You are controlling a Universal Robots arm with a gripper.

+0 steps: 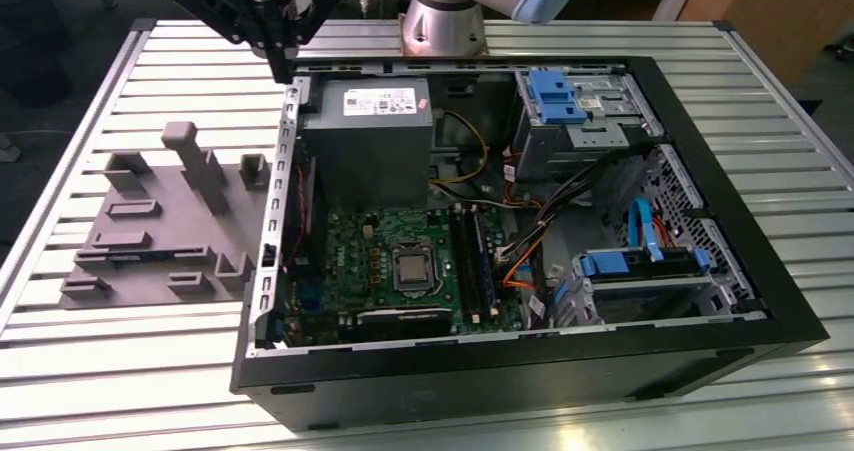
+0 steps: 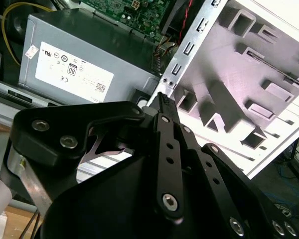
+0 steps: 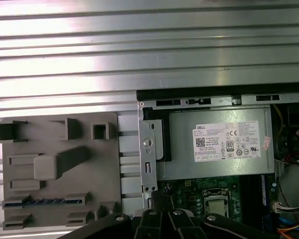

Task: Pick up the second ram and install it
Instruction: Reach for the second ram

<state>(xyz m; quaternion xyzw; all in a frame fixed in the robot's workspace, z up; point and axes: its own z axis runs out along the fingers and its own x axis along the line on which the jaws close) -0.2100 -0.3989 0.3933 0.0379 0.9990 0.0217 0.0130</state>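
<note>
The second ram [image 3: 42, 201] sits in the grey tray [image 3: 89, 179]. It stands on its long edge in a slot between low blocks, so it reads as a thin blue line. The tray lies on the slatted table [image 1: 120, 356], just beside the open computer case [image 1: 534, 376], on the exterior view's left.

The claw [image 1: 282, 69] hangs over the case's far corner, above the metal wall next to the power supply [image 1: 367, 141]. It is well apart from the ram. In the second wrist view its fingertips [image 2: 162, 99] meet in a point with nothing between them, so it looks closed and empty.

The pickup has not begun, and the step in hand looks like the reach toward the tray. To do it well, the claw should open before it comes low. Its fingers should come down on the two flat faces of the strip, not its ends. A hold near mid-length would keep the board from tipping. The neighbouring blocks are close, so a straight descent and a straight lift seem safest.

The long black memory slots [image 1: 474, 266] lie on the motherboard [image 1: 360, 246] beside the processor socket. Cables run near them.
</note>
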